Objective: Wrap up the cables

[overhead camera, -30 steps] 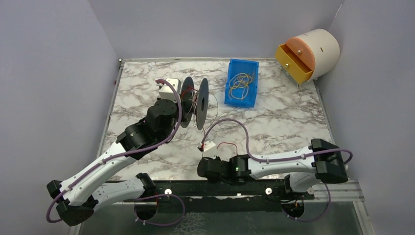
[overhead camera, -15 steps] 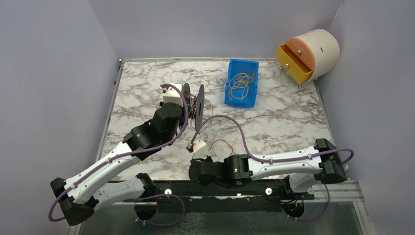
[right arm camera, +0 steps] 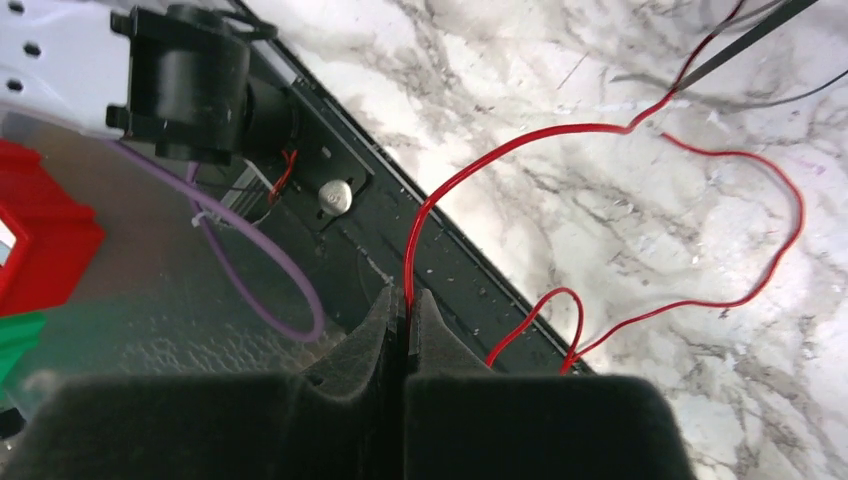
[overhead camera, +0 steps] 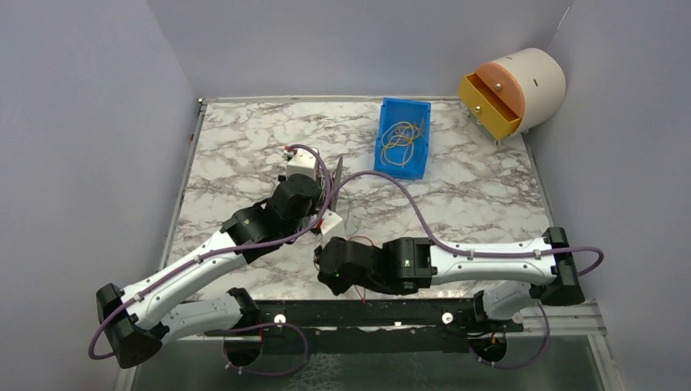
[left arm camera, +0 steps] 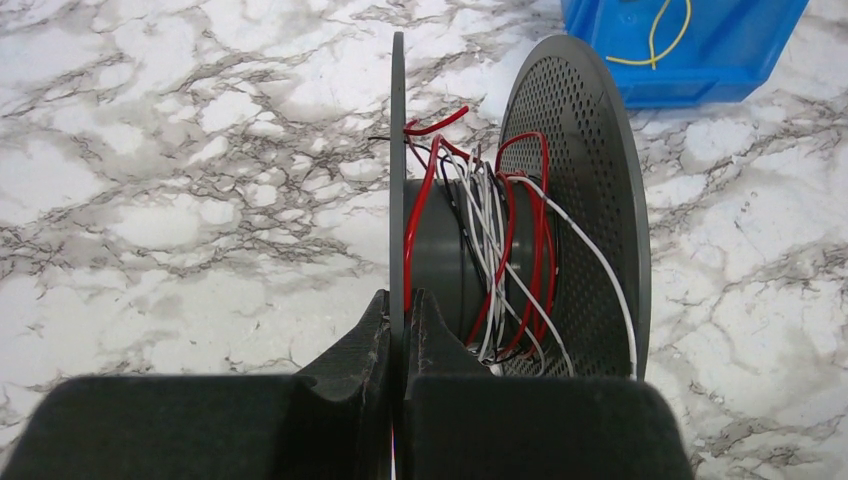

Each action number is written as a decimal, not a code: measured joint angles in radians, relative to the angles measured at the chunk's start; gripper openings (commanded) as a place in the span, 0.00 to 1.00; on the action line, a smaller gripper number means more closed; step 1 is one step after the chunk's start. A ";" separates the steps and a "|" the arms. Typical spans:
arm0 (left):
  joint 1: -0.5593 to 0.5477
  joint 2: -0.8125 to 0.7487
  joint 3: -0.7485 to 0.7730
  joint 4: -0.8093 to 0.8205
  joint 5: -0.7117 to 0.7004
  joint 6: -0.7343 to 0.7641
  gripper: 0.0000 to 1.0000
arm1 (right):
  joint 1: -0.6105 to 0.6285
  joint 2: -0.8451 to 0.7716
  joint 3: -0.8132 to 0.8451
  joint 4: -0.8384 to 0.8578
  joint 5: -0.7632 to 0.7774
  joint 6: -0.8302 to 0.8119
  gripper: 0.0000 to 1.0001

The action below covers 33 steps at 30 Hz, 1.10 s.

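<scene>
A grey spool (left arm camera: 440, 250) with two perforated flanges holds loose turns of red, white and dark cables (left arm camera: 500, 240). My left gripper (left arm camera: 402, 300) is shut on the edge of the spool's left flange (left arm camera: 397, 150). In the top view the spool (overhead camera: 337, 181) stands edge-on at mid table, with the left gripper (overhead camera: 323, 195) beside it. My right gripper (right arm camera: 405, 300) is shut on a red cable (right arm camera: 600, 128) that loops over the marble towards the spool. In the top view the right gripper (overhead camera: 327, 273) is near the table's front edge.
A blue bin (overhead camera: 380, 138) with yellow loops inside stands at the back of the marble table. A white cylinder with a yellow drawer (overhead camera: 521, 90) is at the back right. A black rail (right arm camera: 330, 200) runs along the front edge below the right gripper.
The left gripper has lowered the spool, turning it edge-on. The right gripper has moved left and up with the red cable.
</scene>
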 measured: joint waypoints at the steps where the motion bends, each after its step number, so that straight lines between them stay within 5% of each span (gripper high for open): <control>1: -0.002 0.002 -0.002 -0.003 0.003 0.000 0.00 | -0.017 -0.008 0.000 0.000 -0.013 -0.010 0.01; 12: -0.024 0.021 -0.005 -0.019 0.040 0.003 0.00 | -0.154 -0.060 0.041 -0.046 -0.122 -0.077 0.01; 33: -0.025 0.080 0.031 0.018 0.039 -0.003 0.00 | -0.185 -0.100 0.044 -0.074 -0.241 -0.080 0.01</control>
